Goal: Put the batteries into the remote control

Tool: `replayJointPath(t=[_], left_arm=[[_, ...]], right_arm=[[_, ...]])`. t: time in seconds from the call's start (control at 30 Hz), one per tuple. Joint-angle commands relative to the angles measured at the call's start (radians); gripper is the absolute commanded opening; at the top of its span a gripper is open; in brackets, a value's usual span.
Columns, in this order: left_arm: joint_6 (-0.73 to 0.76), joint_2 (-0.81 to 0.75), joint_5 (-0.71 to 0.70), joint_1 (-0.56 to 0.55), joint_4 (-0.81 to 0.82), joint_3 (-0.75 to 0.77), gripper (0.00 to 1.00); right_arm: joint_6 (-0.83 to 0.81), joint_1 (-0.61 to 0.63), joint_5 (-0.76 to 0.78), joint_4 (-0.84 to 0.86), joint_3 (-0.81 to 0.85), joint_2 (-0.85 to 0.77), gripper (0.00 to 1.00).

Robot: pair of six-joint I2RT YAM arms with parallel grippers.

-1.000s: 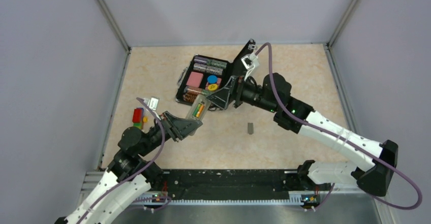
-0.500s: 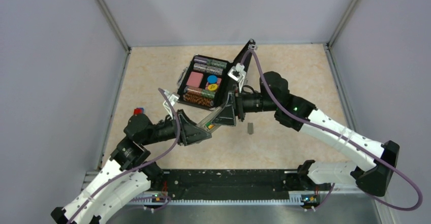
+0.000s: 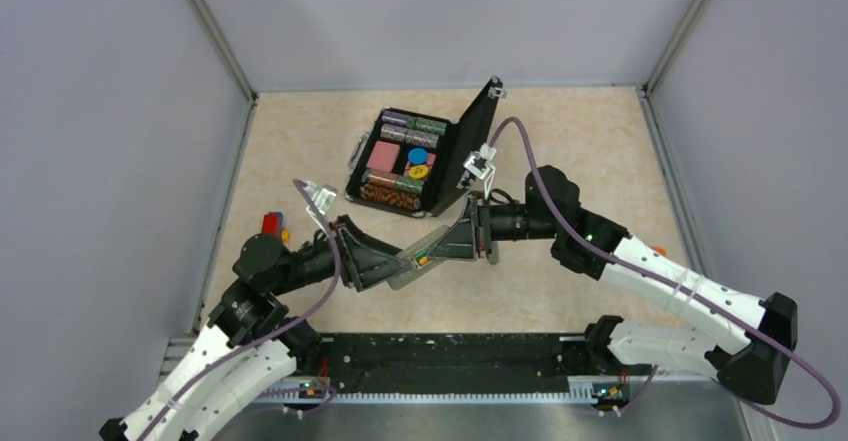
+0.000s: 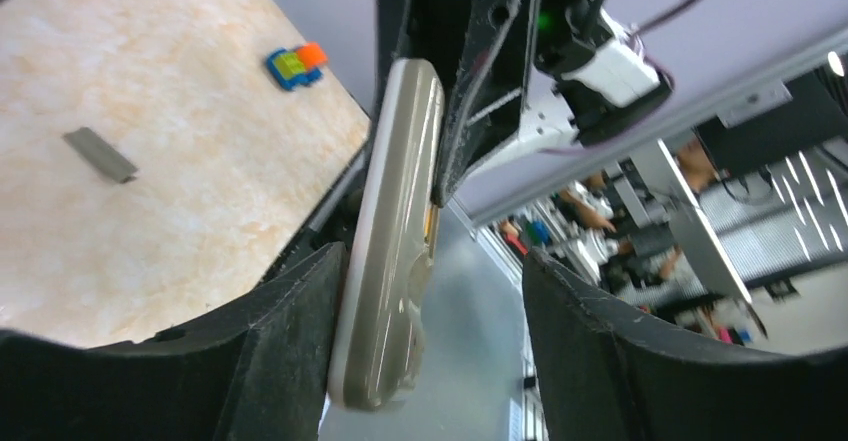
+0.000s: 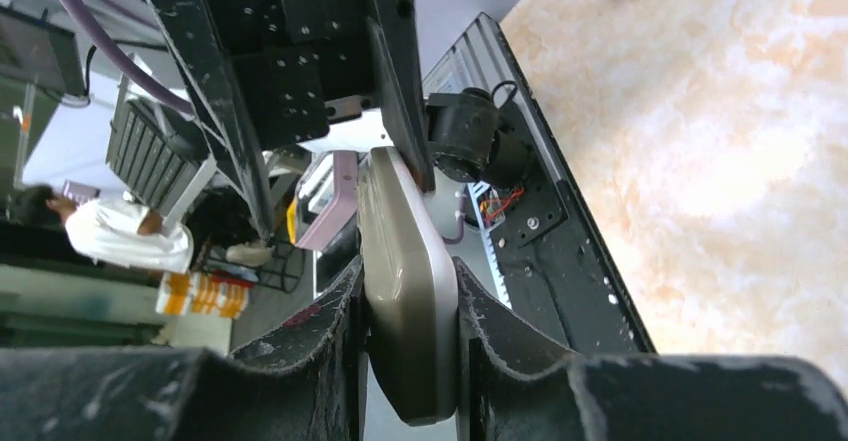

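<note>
The remote control (image 3: 424, 257) hangs above the table between my two grippers, its grey back showing. A small orange and green patch of the batteries (image 3: 422, 258) shows in its back. My right gripper (image 3: 458, 242) is shut on the remote's far end; in the right wrist view both pads press the remote (image 5: 408, 291) at the right gripper (image 5: 408, 283). My left gripper (image 3: 386, 264) is open: in the left wrist view the remote (image 4: 392, 251) leans on one finger (image 4: 290, 341), and the other finger stands well apart across the left gripper (image 4: 430, 273).
An open black case (image 3: 452, 157) with chip rolls stands behind the grippers. A small multicoloured block toy (image 3: 272, 225) lies at the left, also seen as the block toy (image 4: 295, 64). A flat grey strip (image 4: 98, 154) lies on the table. The black base rail (image 3: 440, 349) runs along the near edge.
My left gripper, shut on the remote a second ago, has opened. My right gripper has closed on the remote's other end. Both arms and the remote moved nearer and to the right.
</note>
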Motion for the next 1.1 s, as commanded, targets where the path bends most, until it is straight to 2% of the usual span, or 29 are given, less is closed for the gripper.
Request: replayJointPath(t=[0.0,0.13,0.27,0.37,0.43,0.7,0.77,0.9,1.07], left_arm=[[0.031,-0.081,-0.276,0.002,-0.134,0.018,0.70],[0.008,-0.178,-0.555,0.002,-0.353,0.018,0.74],[-0.039,-0.267,-0.712,0.003,-0.443,-0.006,0.75],[-0.069,-0.302,-0.730,0.002,-0.463,-0.035,0.76],[-0.084,-0.305,-0.721,0.002,-0.460,-0.054,0.76],[-0.071,-0.276,-0.704,0.002,-0.442,-0.059,0.76],[-0.068,-0.271,-0.703,0.002,-0.440,-0.059,0.76],[-0.060,-0.267,-0.698,0.002,-0.437,-0.061,0.76],[-0.061,-0.271,-0.689,0.003,-0.437,-0.073,0.75]], right_arm=[[0.061,-0.007,0.126,-0.043,-0.067,-0.073,0.08],[0.137,-0.015,0.249,-0.066,-0.169,-0.144,0.08],[0.282,-0.016,0.412,-0.034,-0.328,-0.225,0.07],[0.386,-0.013,0.497,0.134,-0.481,-0.254,0.07],[0.414,-0.006,0.545,0.207,-0.534,-0.201,0.06],[0.539,0.110,0.794,0.320,-0.543,0.023,0.06],[0.559,0.141,0.822,0.353,-0.543,0.084,0.10],[0.586,0.166,0.839,0.387,-0.529,0.180,0.12],[0.602,0.172,0.846,0.376,-0.536,0.225,0.15]])
